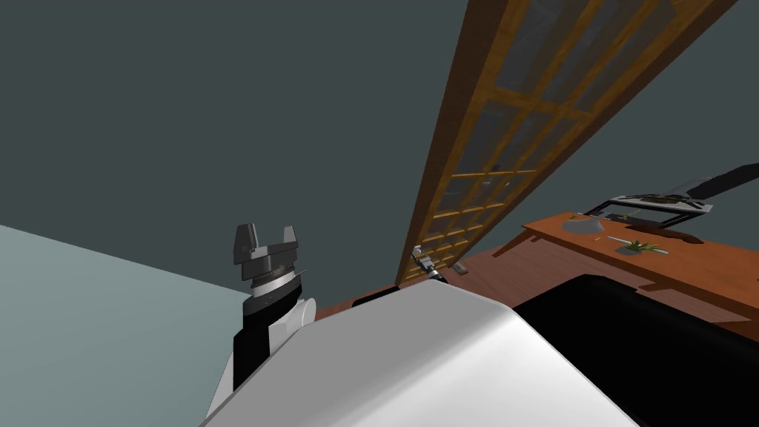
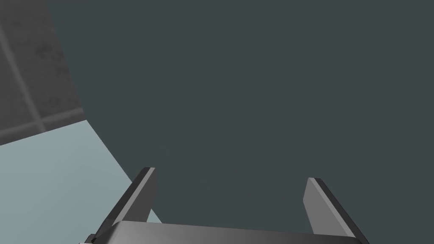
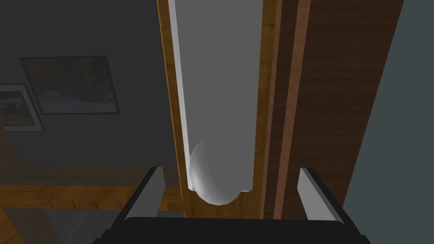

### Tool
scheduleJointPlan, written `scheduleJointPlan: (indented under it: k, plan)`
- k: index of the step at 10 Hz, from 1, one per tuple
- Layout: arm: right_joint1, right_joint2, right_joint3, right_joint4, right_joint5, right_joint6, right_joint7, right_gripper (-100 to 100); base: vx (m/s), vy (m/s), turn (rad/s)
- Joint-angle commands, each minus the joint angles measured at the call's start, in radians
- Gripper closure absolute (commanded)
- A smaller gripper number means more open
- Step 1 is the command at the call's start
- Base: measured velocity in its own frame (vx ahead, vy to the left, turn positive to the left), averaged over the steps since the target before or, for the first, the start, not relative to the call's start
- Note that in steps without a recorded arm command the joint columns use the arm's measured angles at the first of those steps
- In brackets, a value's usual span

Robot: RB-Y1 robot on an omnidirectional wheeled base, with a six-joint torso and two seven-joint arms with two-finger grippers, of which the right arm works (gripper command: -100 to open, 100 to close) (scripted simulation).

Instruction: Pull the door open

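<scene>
A wooden door (image 1: 511,141) with several glass panes stands ahead and slightly right, slanting across the head view. Low on its edge, my right gripper (image 1: 422,257) is up against it. In the right wrist view a long grey handle plate (image 3: 220,84) runs along the door's wooden stile (image 3: 335,106). A round grey knob (image 3: 212,178) sits at the plate's near end. My right gripper (image 3: 231,186) is open, and the knob lies between its fingers without touching either. My left gripper (image 1: 267,239) is raised to the left, open (image 2: 231,190) and empty, facing a dark grey wall.
A wooden desk (image 1: 667,259) stands to the right beyond the door, carrying a small plant (image 1: 639,247) and a dark framed object (image 1: 652,204). A black area (image 1: 667,356) lies at the lower right. A pale wall (image 1: 89,319) is on the left. Framed pictures (image 3: 70,84) show dimly through the glass.
</scene>
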Motion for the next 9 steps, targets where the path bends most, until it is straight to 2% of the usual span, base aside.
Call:
scheduleJointPlan:
  k: [1, 6, 9]
  plan:
    - [-0.005, 0.0, 0.0, -0.004, 0.0, 0.004, 0.0, 100, -0.03, 0.006, 0.001]
    - [-0.005, 0.0, 0.0, -0.004, 0.0, 0.004, 0.0, 100, -0.006, -0.007, -0.001]
    - [-0.009, -0.004, 0.006, -0.003, -0.025, 0.008, -0.062, 100, -0.047, -0.016, 0.05]
